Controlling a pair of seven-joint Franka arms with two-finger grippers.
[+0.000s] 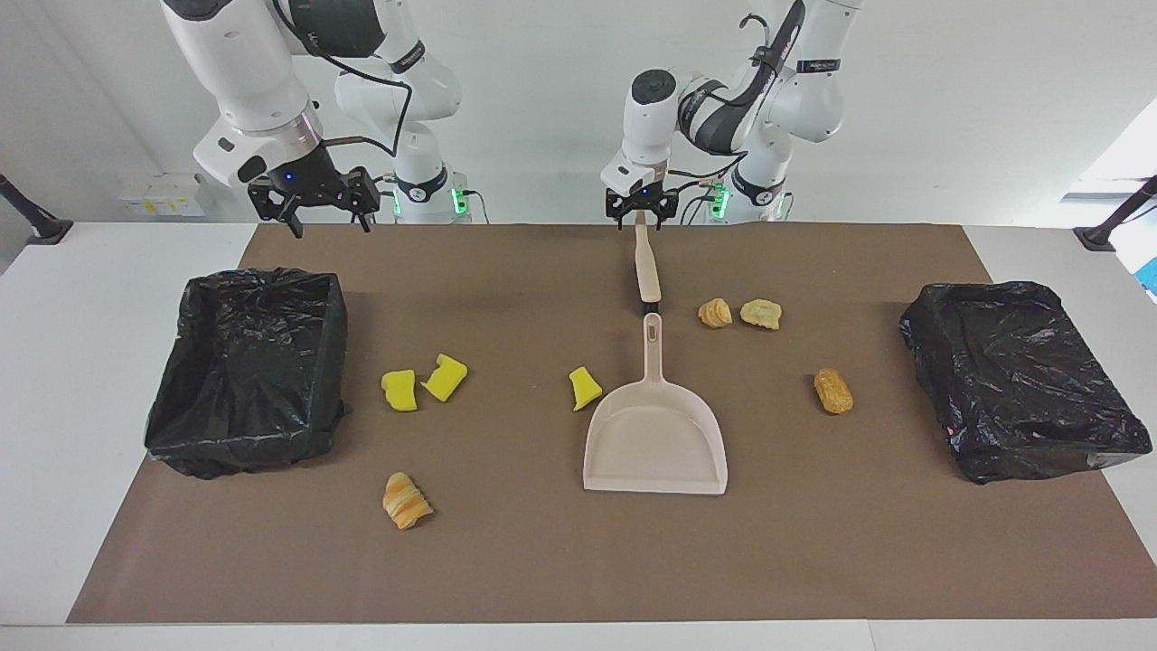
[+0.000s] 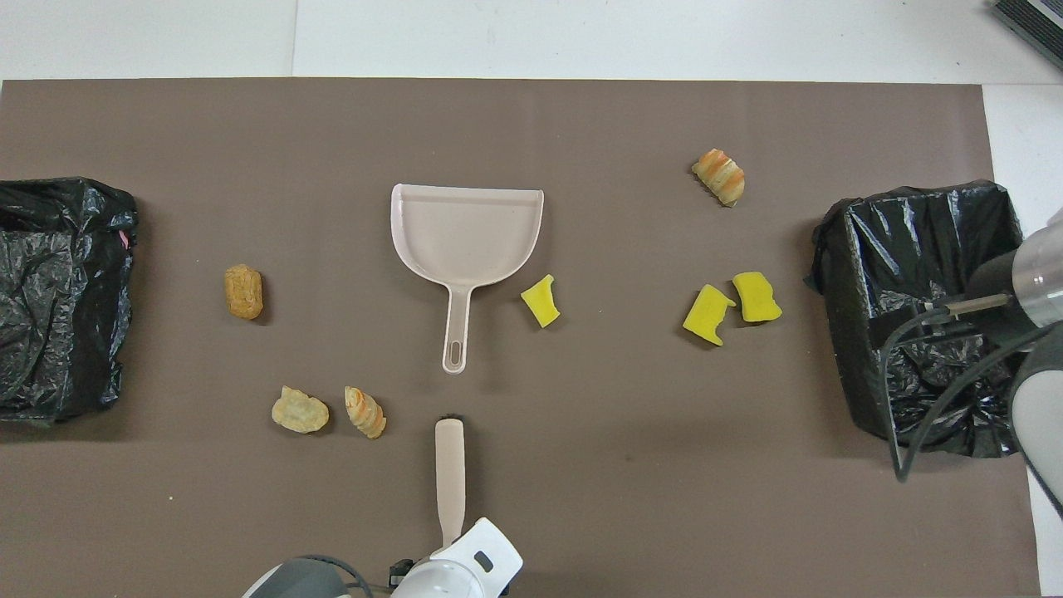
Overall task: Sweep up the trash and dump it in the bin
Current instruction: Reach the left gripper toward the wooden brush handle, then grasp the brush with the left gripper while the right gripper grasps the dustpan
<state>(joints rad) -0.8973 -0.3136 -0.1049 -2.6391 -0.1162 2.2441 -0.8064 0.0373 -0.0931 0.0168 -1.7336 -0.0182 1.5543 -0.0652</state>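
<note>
trash (image 1: 585,388) lies scattered on the brown mat (image 1: 542,561), none of it in a bin. three yellow sponge chunks (image 1: 399,390) sit between the dustpan (image 1: 655,443) and the bin at the right arm's end (image 1: 249,371). one pastry-like lump (image 1: 408,500) lies farther from the robots than these. three more lumps (image 1: 761,314) lie toward the bin at the left arm's end (image 1: 1021,380).

the brush (image 1: 646,267) lies flat, in line with the dustpan handle and nearer to the robots. this layout lets one arm take each tool. the left gripper (image 1: 641,217) sits at the robot-side tip of the brush handle, probably to take the brush for sweeping. whether it grips the handle yet cannot be told. the right gripper (image 1: 312,203) hangs with jaws wide, holding nothing, high up at its bin; this arm waits.

in the overhead view, the left arm's wrist covers the handle end of the brush (image 2: 449,465) and the gripper. the right arm hides part of its bin (image 2: 864,249). the left arm's bin (image 2: 58,291) is cut off at the view's edge. the dark end of the brush, beside the dustpan handle, is too small to make out.
</note>
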